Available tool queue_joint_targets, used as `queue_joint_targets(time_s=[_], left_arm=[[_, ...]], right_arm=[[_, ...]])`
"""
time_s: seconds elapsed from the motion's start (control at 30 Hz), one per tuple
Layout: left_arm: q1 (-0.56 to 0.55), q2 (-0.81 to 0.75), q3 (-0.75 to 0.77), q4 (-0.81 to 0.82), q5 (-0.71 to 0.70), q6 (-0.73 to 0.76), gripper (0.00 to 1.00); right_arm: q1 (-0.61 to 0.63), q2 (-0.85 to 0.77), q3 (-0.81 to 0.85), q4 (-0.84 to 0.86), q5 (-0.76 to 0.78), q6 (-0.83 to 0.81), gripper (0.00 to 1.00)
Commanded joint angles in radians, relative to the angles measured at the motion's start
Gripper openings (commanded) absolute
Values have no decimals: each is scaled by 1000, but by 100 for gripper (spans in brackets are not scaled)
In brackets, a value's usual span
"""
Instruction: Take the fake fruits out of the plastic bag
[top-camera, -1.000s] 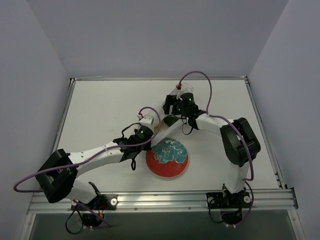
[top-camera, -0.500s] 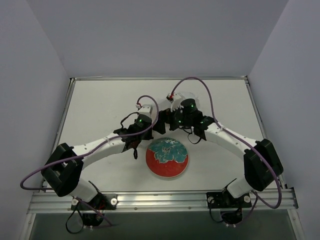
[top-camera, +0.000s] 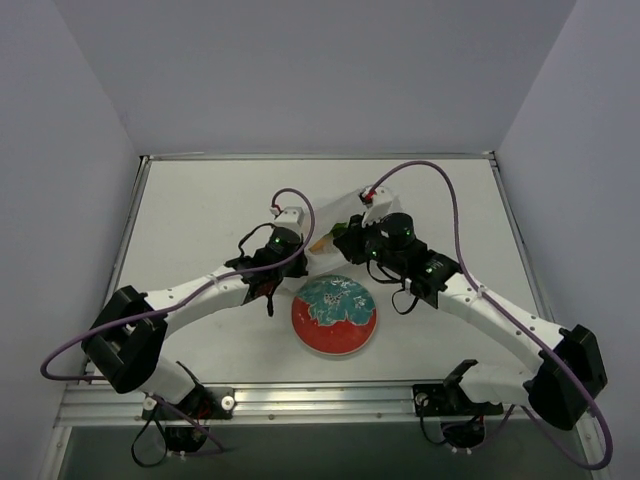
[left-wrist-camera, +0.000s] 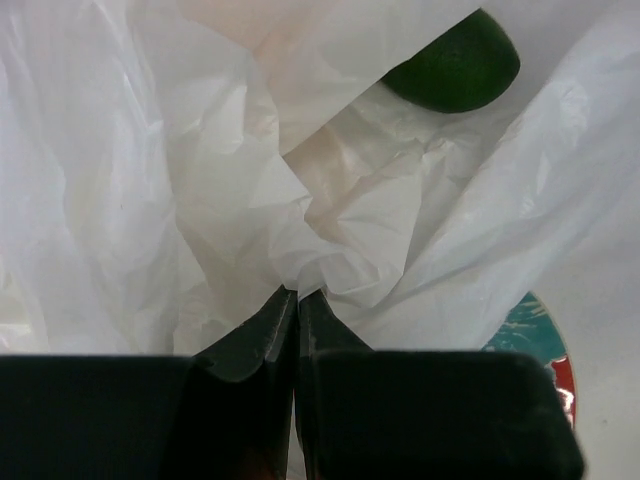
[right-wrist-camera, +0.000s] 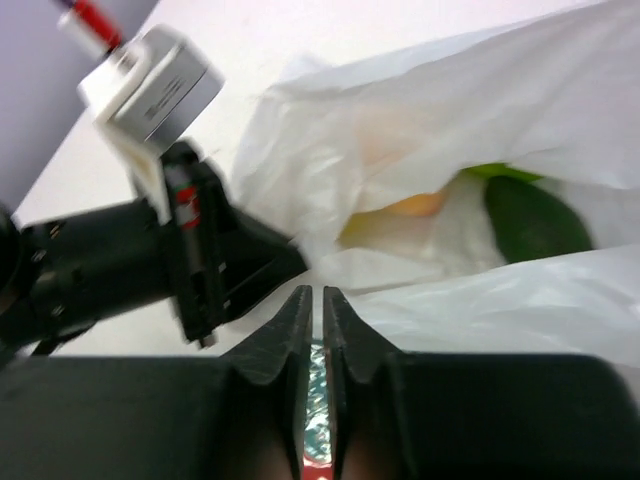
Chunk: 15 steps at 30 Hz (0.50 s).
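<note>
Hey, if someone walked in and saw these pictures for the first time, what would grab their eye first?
Both arms meet mid-table over a wrinkled whitish translucent plastic bag, the left end effector shut on its film and the right end effector closed at its open edge. A dark green oval plastic fruit and a round orange-yellow plastic fruit peek from inside. Just nearer sits a red-and-teal round plate.

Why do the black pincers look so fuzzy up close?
Left wrist view: the left pincer probably sits too near the lens, so it looks soft and dark, while the plastic bag glows almost pure white. Right wrist view: the right pincer has the same soft edges. Top external view: even light, faint shadows.
</note>
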Motion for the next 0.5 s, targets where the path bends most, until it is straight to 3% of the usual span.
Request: queue_joint_targets(time_s=[0.0, 0.23, 0.47], left_arm=[[-3, -25, -30, 58, 21, -15, 2], [-31, -1, -68, 141, 29, -15, 2], [-47, 56, -99, 245, 60, -19, 2]], right_arm=[[-3, 24, 8, 10, 263, -20, 3], [-6, 243, 65, 36, 436, -55, 0], [-69, 400, 48, 131, 452, -125, 4]])
